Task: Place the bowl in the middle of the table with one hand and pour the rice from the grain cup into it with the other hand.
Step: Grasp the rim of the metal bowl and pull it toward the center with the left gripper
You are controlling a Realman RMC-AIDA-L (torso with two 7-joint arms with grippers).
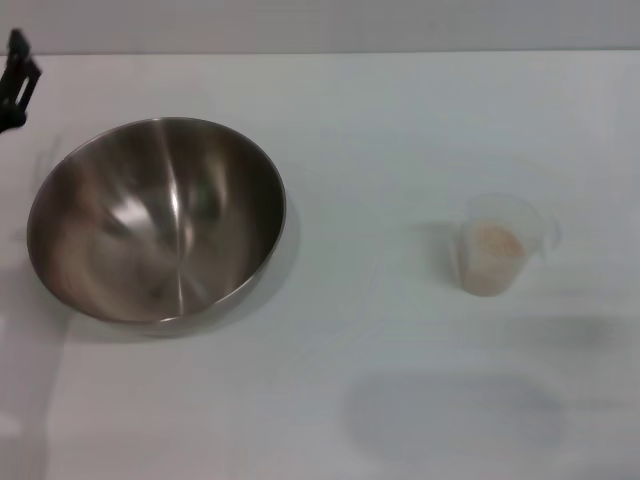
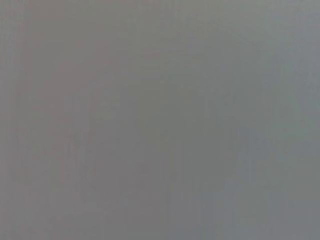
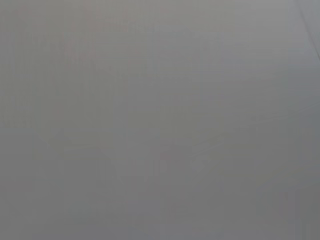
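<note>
Bare white table (image 1: 330, 420) lies nearest the head camera, with a soft grey shadow on it. Farther back on the left sits the bowl (image 1: 157, 222), big, shiny and empty, leaning a little. It is not in the middle yet. It looks stiff and smooth, so it may slip; the thin rim seems the best place to pinch it. Well apart from it, on the right, stands the grain cup (image 1: 497, 243), upright, with the rice (image 1: 496, 241) inside. That cup looks light and easy to tip over, and its side handle is likely the safest spot to hold. A small dark piece of the left gripper (image 1: 17, 78) peeks in at the far left edge, near the bowl but not touching it; one cannot tell if its fingers are apart or together. No right gripper shows here. The left wrist view shows only plain grey, with nothing to name. The right wrist view is the same plain grey, with no fingers in it.
</note>
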